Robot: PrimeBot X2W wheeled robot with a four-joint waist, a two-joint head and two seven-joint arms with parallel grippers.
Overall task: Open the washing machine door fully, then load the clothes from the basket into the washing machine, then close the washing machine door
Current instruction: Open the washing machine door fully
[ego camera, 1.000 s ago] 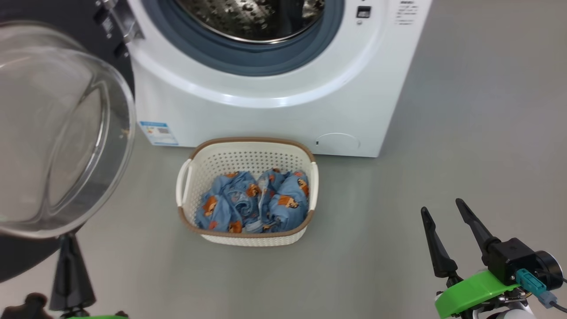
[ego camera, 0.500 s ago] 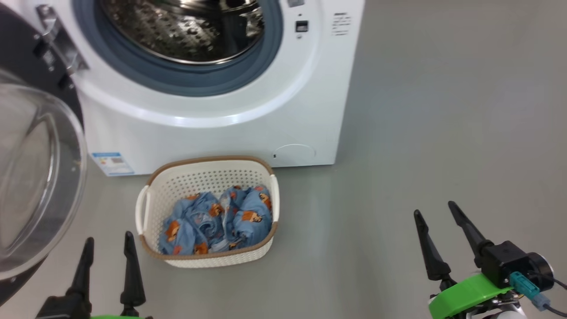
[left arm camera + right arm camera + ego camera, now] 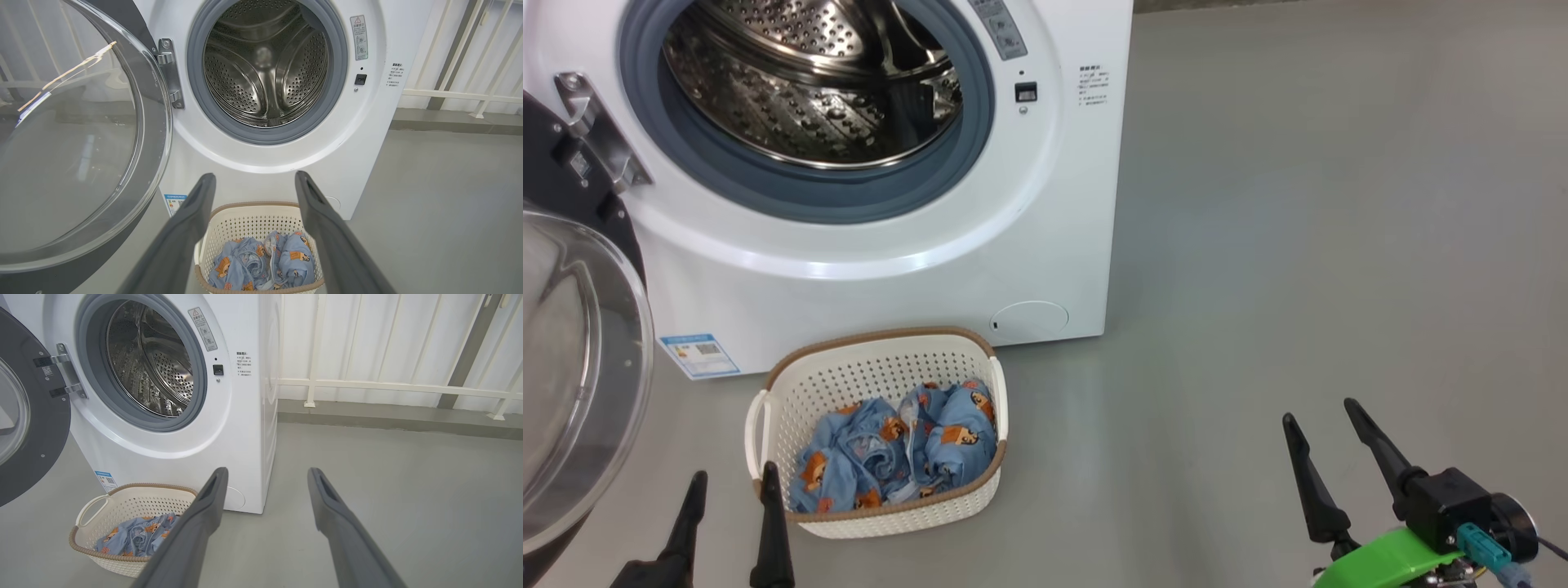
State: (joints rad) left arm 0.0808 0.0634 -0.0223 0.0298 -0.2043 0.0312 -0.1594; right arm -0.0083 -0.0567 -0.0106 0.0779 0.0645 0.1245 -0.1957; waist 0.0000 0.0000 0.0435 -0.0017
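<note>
Washing machine door [image 3: 568,384] is swung open to the left as seen from the front, hanging off a metal hinge [image 3: 600,135]; the clear glass bowl bulges toward the camera and the black rim shows behind it. Washing machine [image 3: 890,278] is white and stands on the grey floor [image 3: 1298,245], with its mouth fully exposed. Its grey gasket [image 3: 792,196] rings a perforated steel drum [image 3: 809,90], with no fabric visible inside in any view. A blue sticker [image 3: 698,354] sits low on the front at the left, and a round cap [image 3: 1029,317] sits low at the right. Basket [image 3: 882,371] sits on the floor just in front of the machine, below the door opening, upright, cream with a brown rim and white side handles. Clothes [image 3: 898,457] are all bunched in the bottom of the basket, light blue with orange bear prints, nothing hanging over the rim. Left pincer [image 3: 733,471] is at the lower left of the head view, fingers spread apart and empty, tips just beside the basket's near left corner, not touching it as far as can be told. In the left wrist view the basket and clothes lie between the two fingers. Right pincer [image 3: 1319,409] is at the lower right on a green mount [image 3: 1380,559], well apart from the basket, fingers spread, holding nothing, over bare floor. A white railing [image 3: 367,386] runs behind the machine in the right wrist view.
</note>
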